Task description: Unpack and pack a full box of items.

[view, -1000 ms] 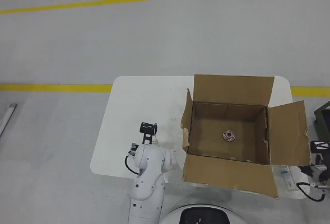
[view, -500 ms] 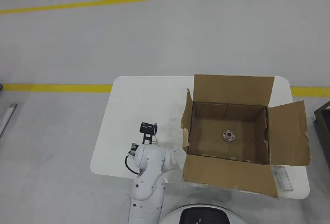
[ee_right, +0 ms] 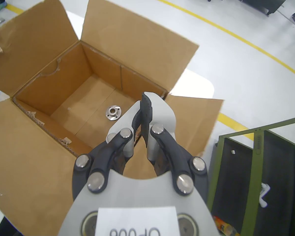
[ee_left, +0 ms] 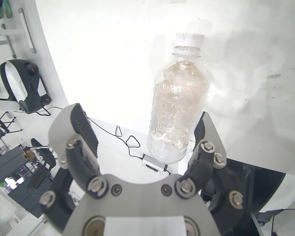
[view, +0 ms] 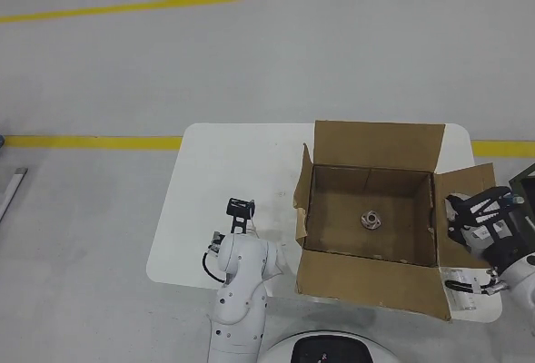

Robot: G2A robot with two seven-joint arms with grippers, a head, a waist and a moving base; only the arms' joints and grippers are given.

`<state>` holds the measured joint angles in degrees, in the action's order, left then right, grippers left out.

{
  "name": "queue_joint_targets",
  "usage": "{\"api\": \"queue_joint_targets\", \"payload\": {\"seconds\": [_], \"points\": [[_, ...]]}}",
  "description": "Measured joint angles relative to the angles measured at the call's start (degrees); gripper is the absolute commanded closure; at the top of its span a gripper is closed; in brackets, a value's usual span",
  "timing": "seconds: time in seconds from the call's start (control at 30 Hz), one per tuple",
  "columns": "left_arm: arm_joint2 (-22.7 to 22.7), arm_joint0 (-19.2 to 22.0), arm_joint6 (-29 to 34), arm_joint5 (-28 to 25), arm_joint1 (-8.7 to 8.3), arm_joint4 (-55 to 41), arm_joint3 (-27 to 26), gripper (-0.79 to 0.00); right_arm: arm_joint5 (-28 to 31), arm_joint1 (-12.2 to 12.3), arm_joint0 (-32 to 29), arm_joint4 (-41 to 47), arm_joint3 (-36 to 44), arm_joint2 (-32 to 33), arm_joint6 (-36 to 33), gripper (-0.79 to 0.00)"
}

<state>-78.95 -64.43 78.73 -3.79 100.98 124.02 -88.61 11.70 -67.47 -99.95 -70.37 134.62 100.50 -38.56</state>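
Round metal flange in cardboard box

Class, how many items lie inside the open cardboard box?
1: a metal flange on the floor of the cardboard box, near its middle. Its near wall may hide more.

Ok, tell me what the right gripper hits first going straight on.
Probably the cardboard box: the right gripper, jaws shut, aims nearly level toward the box's side wall. Depth unclear; it may pass over the rim instead.
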Motion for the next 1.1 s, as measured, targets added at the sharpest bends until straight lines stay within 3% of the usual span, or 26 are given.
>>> {"api": "queue_joint_targets", "payload": {"seconds": [0.13,0.67,0.77,1.1], "points": [[0.0,0.0,0.0,0.0,0.0,0.0,0.0,-0.785,-0.71,0.02,1.02,-6.35,-0.74,-4.05,-0.14,0.0],[0.0,0.0,0.0,0.0,0.0,0.0,0.0,-0.785,-0.7,-0.05,1.68,-4.95,-1.82,-5.61,-0.13,0.0],[0.0,0.0,0.0,0.0,0.0,0.0,0.0,-0.785,-2.78,-0.22,5.48,-5.34,-4.2,-9.19,-3.6,0.0],[0.0,0.0,0.0,0.0,0.0,0.0,0.0,-0.785,-11.69,-1.8,27.8,-4.95,-21.37,-22.97,-23.22,0.0]]}}
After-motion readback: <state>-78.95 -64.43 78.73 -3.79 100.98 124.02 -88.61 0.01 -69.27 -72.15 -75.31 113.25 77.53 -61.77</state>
